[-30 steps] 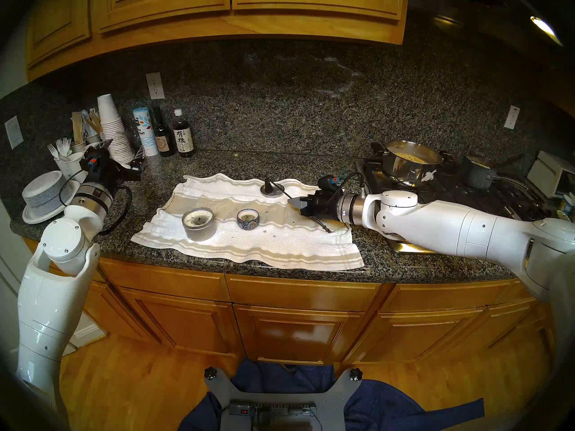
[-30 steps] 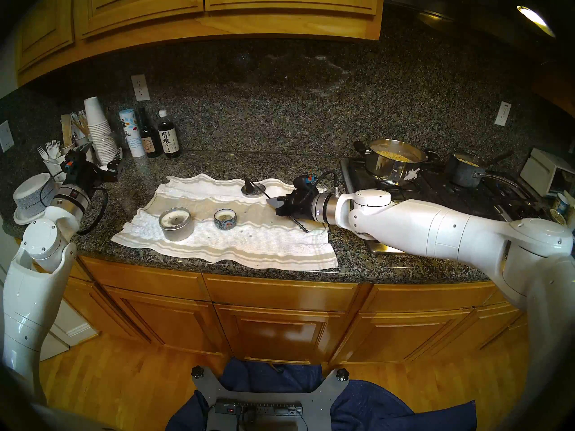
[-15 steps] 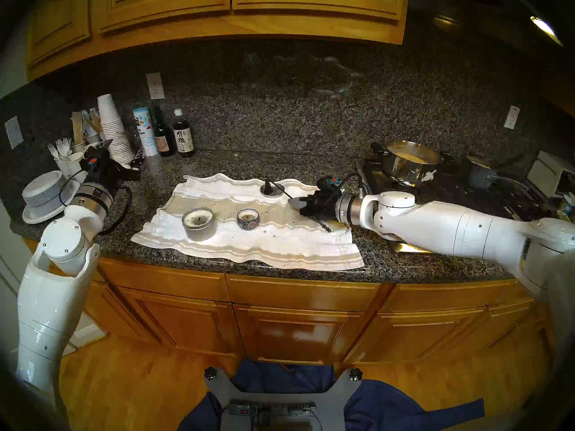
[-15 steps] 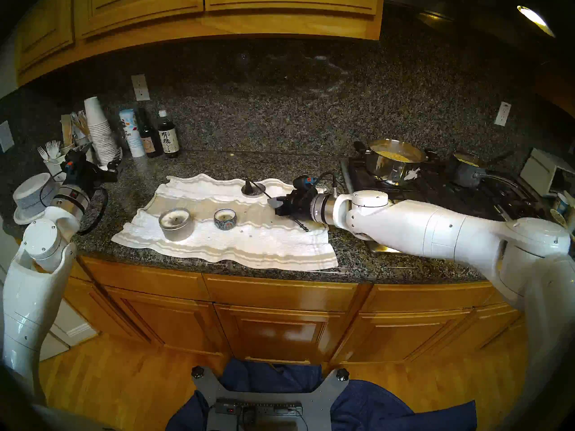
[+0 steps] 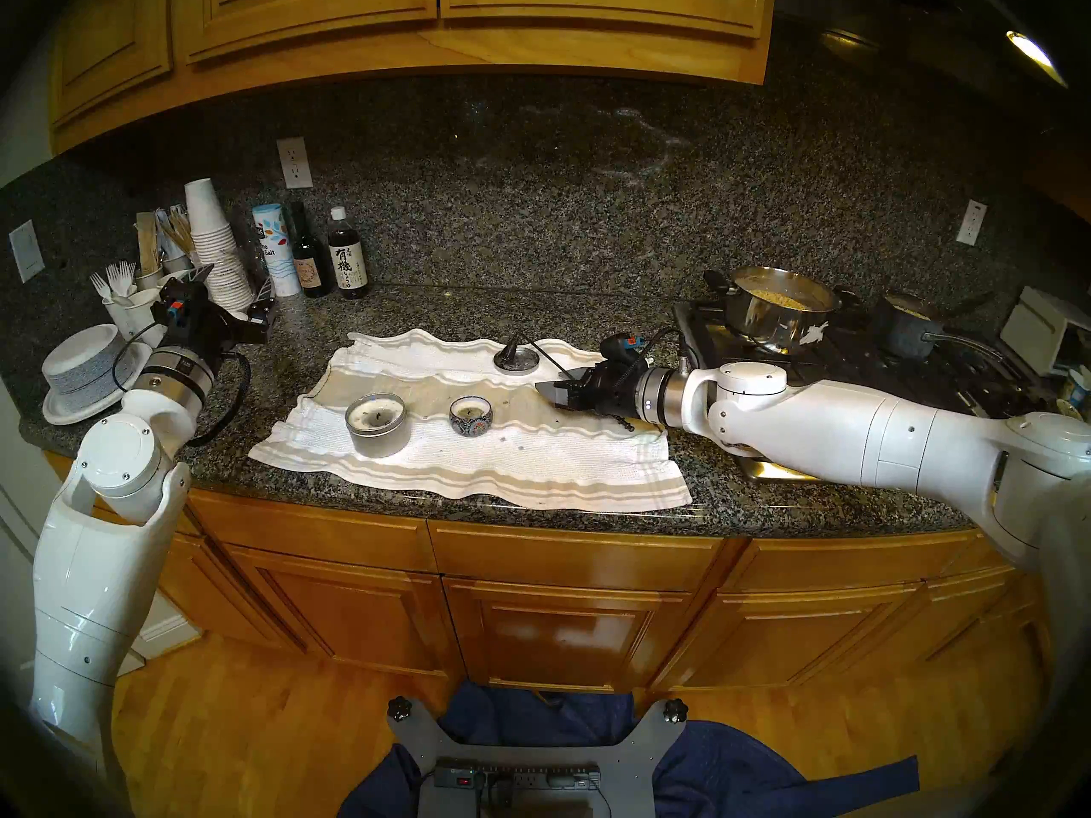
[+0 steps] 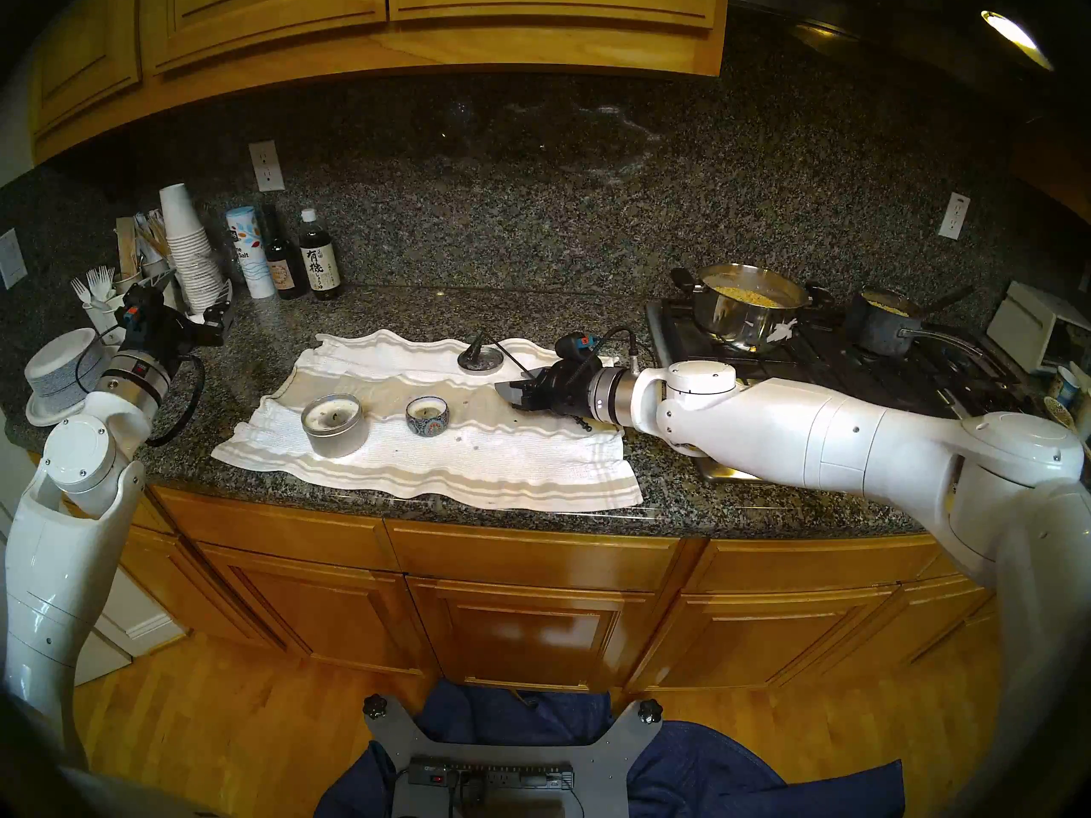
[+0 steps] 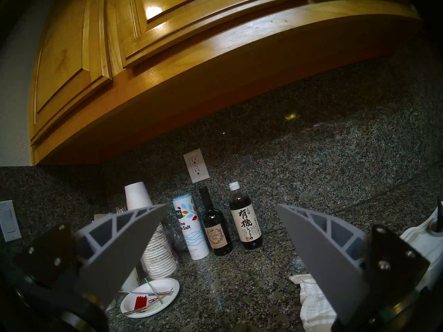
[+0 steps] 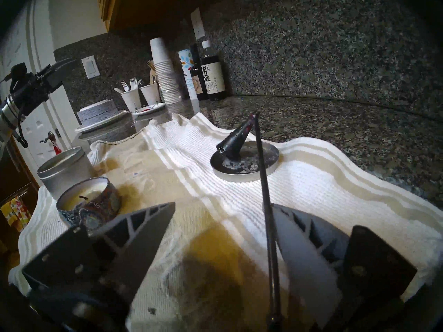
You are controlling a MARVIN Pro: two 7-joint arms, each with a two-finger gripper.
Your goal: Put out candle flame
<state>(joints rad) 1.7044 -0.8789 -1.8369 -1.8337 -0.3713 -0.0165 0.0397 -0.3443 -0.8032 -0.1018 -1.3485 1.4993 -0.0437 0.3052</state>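
Two candles stand on the white towel [image 5: 531,462]: a grey tin candle [image 5: 378,424] and a small blue patterned candle [image 5: 470,416] [image 8: 88,204]. Neither wick shows a flame. The black snuffer cone [image 5: 512,344] [image 8: 233,142] leans tilted in a round metal dish [image 5: 519,363] [image 8: 244,173]. Its thin handle [image 8: 266,192] runs back between the fingers of my right gripper [image 5: 558,389] [image 8: 223,204]. The gripper is open, and the handle rests against its right finger. My left gripper [image 5: 233,294] [image 7: 220,204] hovers open and empty at the counter's left end.
Bottles [image 5: 348,262], a salt canister [image 5: 274,250], stacked paper cups [image 5: 215,250], and plates [image 5: 88,374] crowd the back left. On the stove at the right sit a steel pot [image 5: 779,309] and a dark saucepan [image 5: 909,327]. A small plate of birthday candles [image 7: 151,298] lies below my left gripper.
My right gripper has opened and let go of the snuffer handle. The snuffer cone has tipped from upright to leaning in its dish. The left arm has not moved.
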